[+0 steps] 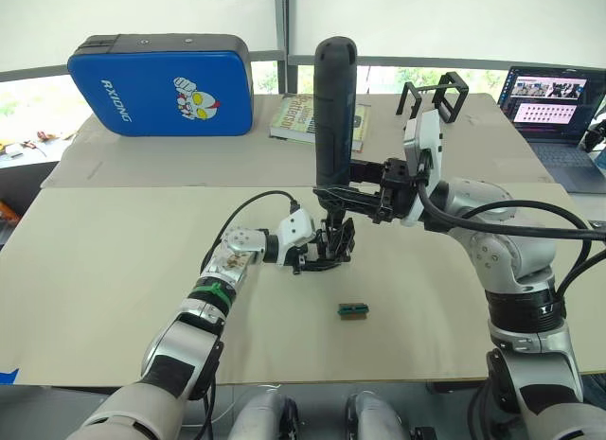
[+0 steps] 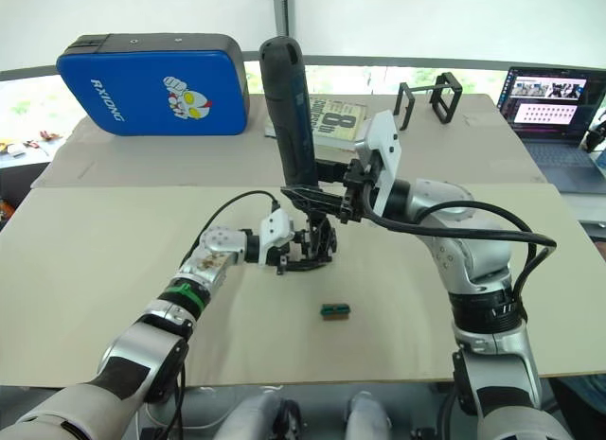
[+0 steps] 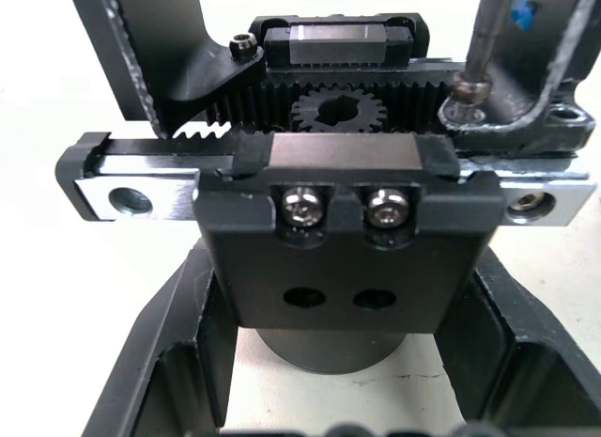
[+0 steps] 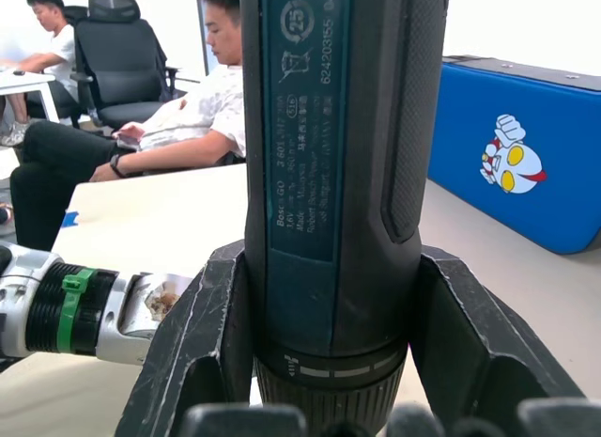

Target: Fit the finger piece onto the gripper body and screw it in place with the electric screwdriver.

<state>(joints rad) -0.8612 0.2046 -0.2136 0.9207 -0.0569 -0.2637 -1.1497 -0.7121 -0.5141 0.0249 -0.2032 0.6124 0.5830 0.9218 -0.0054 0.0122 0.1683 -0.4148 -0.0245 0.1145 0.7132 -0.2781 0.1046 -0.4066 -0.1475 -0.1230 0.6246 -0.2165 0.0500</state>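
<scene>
We see right gripper [image 1: 352,187] clenching screwdriver [image 1: 335,109] upright, bit on body [image 1: 327,249], which left gripper [image 1: 317,255] steadies for screwing.

middle of the table [image 1: 114,298] is pretty crowded: the right gripper [image 1: 365,192] holds the electric screwdriver [image 1: 335,114] upright right over the gripper body [image 1: 327,251] that the left gripper [image 1: 317,254] clamps. small green-and-black block [image 1: 353,310] sits just in front. open tabletop on both sides; blue case [image 1: 159,83], book [image 1: 295,116], brackets [image 1: 434,96] line the far edge.
</scene>
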